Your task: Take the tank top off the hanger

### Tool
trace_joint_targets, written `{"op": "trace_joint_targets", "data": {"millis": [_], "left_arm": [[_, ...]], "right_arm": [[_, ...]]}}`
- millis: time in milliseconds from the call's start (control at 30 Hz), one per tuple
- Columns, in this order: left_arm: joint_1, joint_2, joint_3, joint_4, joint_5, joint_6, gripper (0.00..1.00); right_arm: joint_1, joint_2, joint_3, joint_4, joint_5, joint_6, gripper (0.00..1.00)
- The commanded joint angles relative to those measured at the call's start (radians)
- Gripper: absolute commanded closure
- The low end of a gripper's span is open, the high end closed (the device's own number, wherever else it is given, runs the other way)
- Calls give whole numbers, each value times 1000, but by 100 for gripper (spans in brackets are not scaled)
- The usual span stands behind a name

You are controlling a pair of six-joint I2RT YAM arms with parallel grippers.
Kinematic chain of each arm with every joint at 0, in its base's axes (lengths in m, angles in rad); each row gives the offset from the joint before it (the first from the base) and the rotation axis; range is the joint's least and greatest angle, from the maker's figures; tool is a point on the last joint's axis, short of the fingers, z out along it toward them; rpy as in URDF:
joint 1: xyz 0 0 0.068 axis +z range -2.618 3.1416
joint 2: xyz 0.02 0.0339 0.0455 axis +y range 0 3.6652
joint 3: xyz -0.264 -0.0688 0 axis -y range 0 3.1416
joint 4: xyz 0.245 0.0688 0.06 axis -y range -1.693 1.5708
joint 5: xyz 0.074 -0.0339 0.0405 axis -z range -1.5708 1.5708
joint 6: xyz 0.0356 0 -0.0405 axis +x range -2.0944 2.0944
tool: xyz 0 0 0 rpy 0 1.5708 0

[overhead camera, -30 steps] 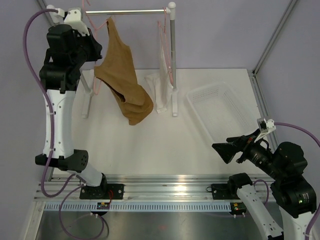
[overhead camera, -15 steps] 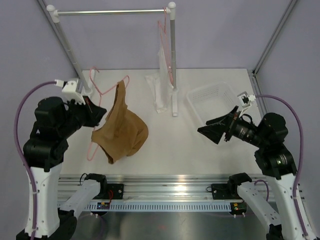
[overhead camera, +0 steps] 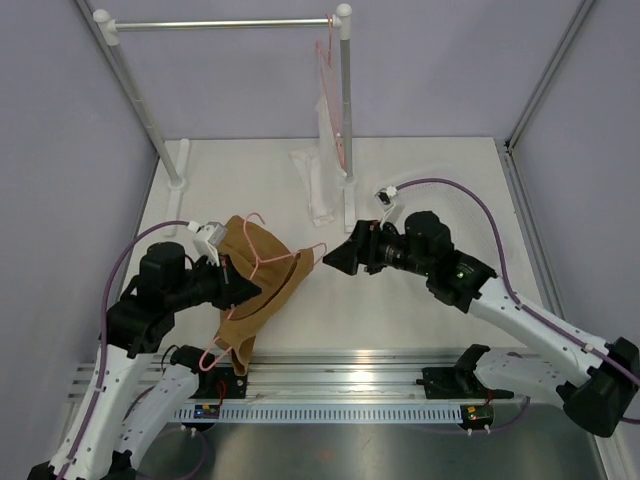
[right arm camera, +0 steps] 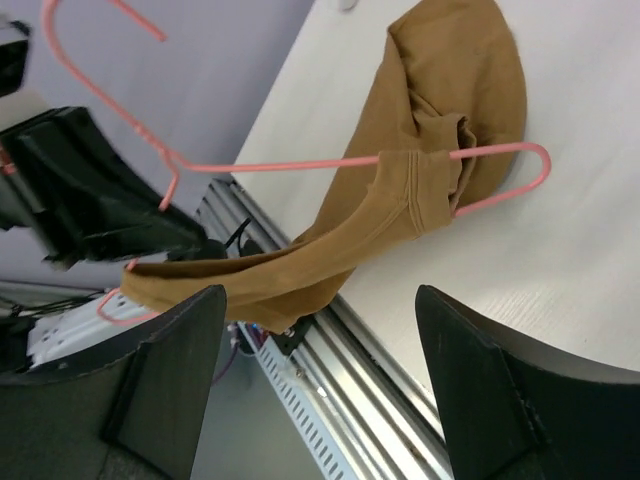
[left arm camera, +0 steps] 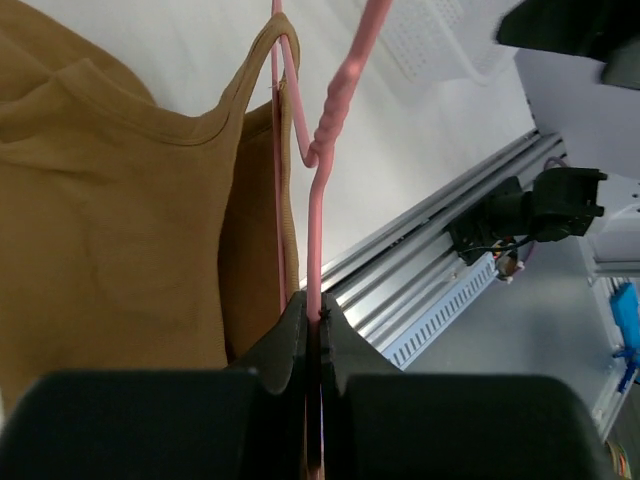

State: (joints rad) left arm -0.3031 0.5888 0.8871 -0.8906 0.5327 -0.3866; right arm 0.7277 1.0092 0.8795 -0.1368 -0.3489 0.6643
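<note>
The tan-brown tank top (overhead camera: 268, 290) hangs on the pale-pink hanger (overhead camera: 305, 255) low over the near left of the table. My left gripper (overhead camera: 246, 289) is shut on the hanger's wire. In the left wrist view the pink hanger (left arm camera: 313, 200) runs up from between the closed jaws, with the tank top (left arm camera: 100, 200) to their left and one strap looped over the wire. My right gripper (overhead camera: 334, 258) is open and empty, just right of the hanger's end. In the right wrist view the tank top (right arm camera: 440, 110) drapes over the hanger (right arm camera: 300, 165) ahead of the open fingers (right arm camera: 165, 390).
A clothes rack (overhead camera: 220, 23) stands at the back. A white sheer garment (overhead camera: 325, 150) hangs on a second pink hanger by its right post (overhead camera: 347, 110). A white mesh basket (left arm camera: 440, 40) lies to the right. An aluminium rail (overhead camera: 350, 385) runs along the near edge.
My left arm has come down from the rack toward the near edge, carrying the hanger and tank top. My right arm has swung left across the table to the hanger's end.
</note>
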Motion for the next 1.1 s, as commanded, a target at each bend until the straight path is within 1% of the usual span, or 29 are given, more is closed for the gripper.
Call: {"op": "trace_joint_targets", "data": {"millis": [0, 33, 100, 167, 233, 267, 367, 400, 467, 500, 600, 700, 833, 900, 933, 1000, 1033, 1067], "left_arm": [[-50, -32, -26, 192, 81, -100, 100], [-69, -35, -39, 206, 76, -116, 100], [-82, -38, -46, 216, 64, -129, 100], [-91, -38, -51, 222, 69, -141, 100], [-99, -40, -56, 232, 87, -150, 100], [-100, -41, -56, 234, 89, -152, 100], [-105, -44, -57, 236, 102, -150, 100], [-106, -44, -59, 237, 108, -150, 100], [-108, -41, -65, 242, 112, -146, 100], [-108, -38, -71, 242, 105, -144, 100], [-110, -29, -83, 257, 110, -146, 100], [-116, -30, -92, 278, 118, -155, 100], [-120, -26, -97, 289, 127, -161, 100], [-125, -27, -99, 309, 139, -173, 100], [-126, -29, -97, 309, 138, -176, 100], [-128, -30, -89, 300, 130, -172, 100], [-128, -32, -85, 294, 125, -169, 100], [-129, -32, -82, 294, 119, -167, 100]], "right_arm": [[126, 92, 9, 104, 342, 14, 17], [151, 116, 16, 108, 423, 3, 19], [197, 185, 42, 103, 474, -14, 21], [210, 224, 58, 98, 511, -28, 23], [214, 265, 56, 120, 530, -38, 29], [214, 276, 58, 123, 539, -45, 36], [216, 308, 58, 125, 562, -72, 44], [214, 319, 62, 124, 559, -77, 45], [214, 328, 70, 126, 535, -83, 44], [214, 330, 69, 170, 519, -84, 42], [216, 322, 55, 209, 472, -83, 34], [214, 328, 56, 218, 446, -89, 30], [214, 350, 59, 246, 422, -89, 28], [216, 380, 73, 227, 445, -98, 30], [214, 388, 85, 218, 452, -100, 40], [214, 399, 85, 215, 464, -106, 53], [214, 401, 82, 217, 467, -107, 61], [216, 399, 81, 217, 470, -109, 77]]}}
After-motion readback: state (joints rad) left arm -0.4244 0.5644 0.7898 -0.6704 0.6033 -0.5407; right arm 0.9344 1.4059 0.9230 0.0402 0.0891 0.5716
